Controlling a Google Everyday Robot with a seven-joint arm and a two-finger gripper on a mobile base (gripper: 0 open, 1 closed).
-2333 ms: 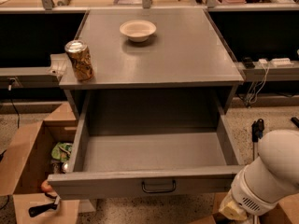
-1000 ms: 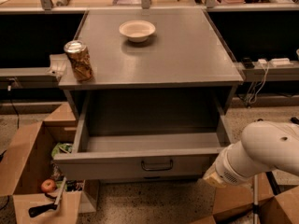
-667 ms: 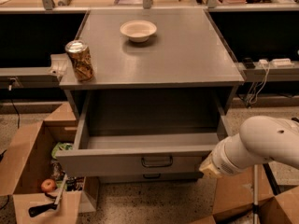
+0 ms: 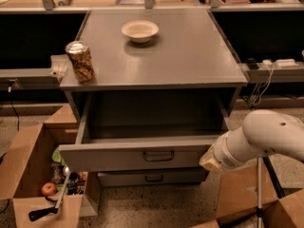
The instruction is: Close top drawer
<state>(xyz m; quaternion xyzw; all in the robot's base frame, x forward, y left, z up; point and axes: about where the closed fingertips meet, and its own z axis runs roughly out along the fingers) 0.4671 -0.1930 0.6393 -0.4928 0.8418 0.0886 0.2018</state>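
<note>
The top drawer (image 4: 142,158) of the grey metal cabinet (image 4: 156,56) stands partly open, pulled out a short way. Its flat front panel carries a small dark loop handle (image 4: 158,156) at centre, and a strip of plain grey interior shows behind it. My white arm (image 4: 259,139) reaches in from the right. My gripper (image 4: 206,161) is at the right end of the drawer's front panel, against or very close to it, mostly hidden behind the wrist.
A tin can (image 4: 80,61) and a white bowl (image 4: 140,31) stand on the cabinet top. A lower drawer front (image 4: 153,177) sits below. An open cardboard box (image 4: 42,184) with an apple and clutter is at the left. More boxes (image 4: 247,198) are at the right.
The top drawer has slid back into the cabinet by less than half its open length. My arm has moved forward along with the drawer front.
</note>
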